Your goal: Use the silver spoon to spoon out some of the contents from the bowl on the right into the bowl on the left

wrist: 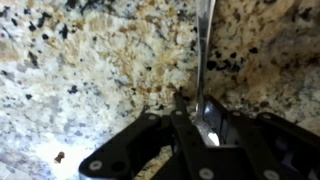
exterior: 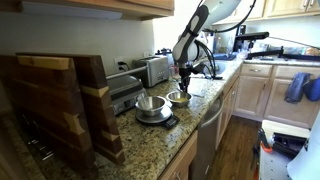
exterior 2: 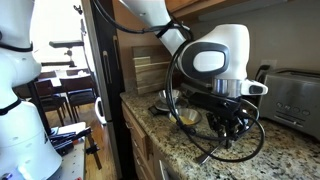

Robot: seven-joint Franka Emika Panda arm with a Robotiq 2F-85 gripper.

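In the wrist view the silver spoon [wrist: 206, 45] lies on the speckled granite, its thin handle running from the top edge down into my gripper [wrist: 198, 102]. The jaws stand close on either side of the handle and are closing on it. In both exterior views the gripper [exterior: 185, 82] [exterior 2: 228, 128] is low over the counter beside the bowls. The right bowl [exterior: 179, 98] [exterior 2: 188, 116] holds pale yellow contents [exterior 2: 189, 118]. The left bowl [exterior: 152, 104] is shiny metal and sits on a dark scale. The spoon's scoop end is visible between the jaws.
A toaster [exterior: 152, 68] and a dark appliance [exterior: 122, 90] stand against the wall behind the bowls. Wooden cutting boards [exterior: 60, 105] lean at the near end of the counter [exterior: 200, 105]. Cables [exterior 2: 215, 150] loop around the gripper. The toaster is close by.
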